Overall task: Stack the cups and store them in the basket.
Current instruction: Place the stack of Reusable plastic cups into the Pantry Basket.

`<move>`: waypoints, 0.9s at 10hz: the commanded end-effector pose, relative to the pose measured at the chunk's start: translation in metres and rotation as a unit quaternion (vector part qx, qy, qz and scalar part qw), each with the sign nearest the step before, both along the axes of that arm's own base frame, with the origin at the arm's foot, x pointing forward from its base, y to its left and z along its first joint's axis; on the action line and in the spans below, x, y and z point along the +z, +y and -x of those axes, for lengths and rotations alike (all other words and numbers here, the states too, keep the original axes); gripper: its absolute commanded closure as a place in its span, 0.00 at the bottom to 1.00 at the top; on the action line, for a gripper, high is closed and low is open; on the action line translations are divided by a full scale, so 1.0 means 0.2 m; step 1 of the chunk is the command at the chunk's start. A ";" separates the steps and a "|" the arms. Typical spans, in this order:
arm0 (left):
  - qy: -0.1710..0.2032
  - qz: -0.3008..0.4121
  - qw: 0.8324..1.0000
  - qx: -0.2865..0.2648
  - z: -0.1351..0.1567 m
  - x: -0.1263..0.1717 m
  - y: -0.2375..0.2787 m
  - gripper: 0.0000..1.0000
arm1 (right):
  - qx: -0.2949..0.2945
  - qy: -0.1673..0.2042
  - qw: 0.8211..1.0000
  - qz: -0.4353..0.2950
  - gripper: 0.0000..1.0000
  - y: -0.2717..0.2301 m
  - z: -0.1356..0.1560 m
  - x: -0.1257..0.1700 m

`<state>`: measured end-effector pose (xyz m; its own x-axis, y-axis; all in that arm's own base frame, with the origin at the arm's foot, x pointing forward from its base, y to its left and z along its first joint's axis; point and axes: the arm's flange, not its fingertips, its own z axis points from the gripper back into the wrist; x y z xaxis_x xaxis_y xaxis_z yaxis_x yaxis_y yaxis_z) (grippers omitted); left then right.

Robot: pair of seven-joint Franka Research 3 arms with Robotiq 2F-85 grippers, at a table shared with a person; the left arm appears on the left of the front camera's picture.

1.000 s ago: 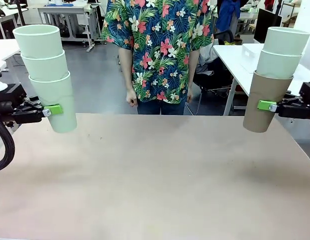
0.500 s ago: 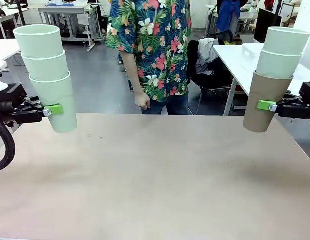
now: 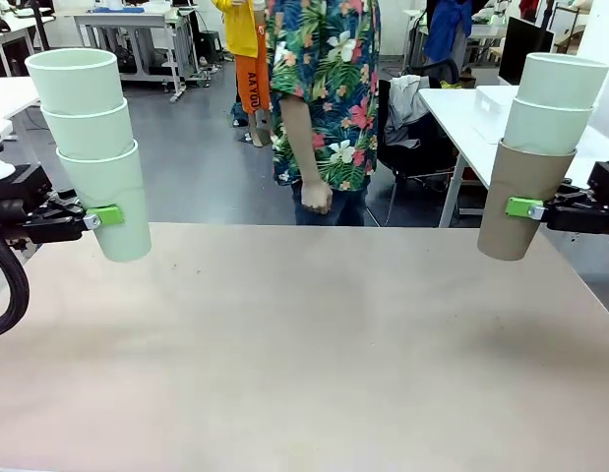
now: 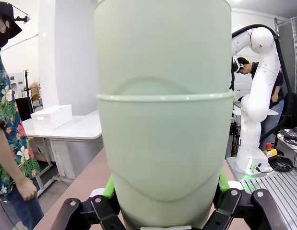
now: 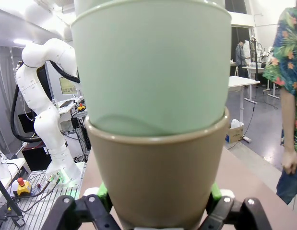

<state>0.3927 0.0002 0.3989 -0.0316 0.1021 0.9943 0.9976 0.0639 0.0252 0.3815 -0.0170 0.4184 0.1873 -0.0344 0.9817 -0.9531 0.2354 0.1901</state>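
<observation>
At the far left, my left gripper (image 3: 109, 215) is shut on the bottom cup of a stack of three mint green cups (image 3: 95, 147), held upright above the table. The same mint stack (image 4: 162, 124) sits between that gripper's green pads (image 4: 109, 188) in the left wrist view. At the far right, my right gripper (image 3: 523, 207) is shut on a tan-brown cup (image 3: 517, 202) with two mint cups (image 3: 552, 103) nested in it. The tan cup (image 5: 158, 172) is close up in the right wrist view. The basket is on a white table at the left of the left wrist view.
The brown table (image 3: 304, 354) stretches bare between the two stacks. A person in a flowered shirt (image 3: 329, 93) stands at the far edge, one hand (image 3: 314, 197) hanging. White tables (image 3: 481, 113) stand behind on the right.
Both arms and their cup stacks have stayed still. The person at the far side has turned and stepped to the right.
</observation>
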 end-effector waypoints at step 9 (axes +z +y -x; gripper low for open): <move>-0.006 0.002 1.000 0.000 0.01 0.02 0.00 0.14 | 0.001 -0.003 1.000 0.002 0.14 0.00 0.00 0.01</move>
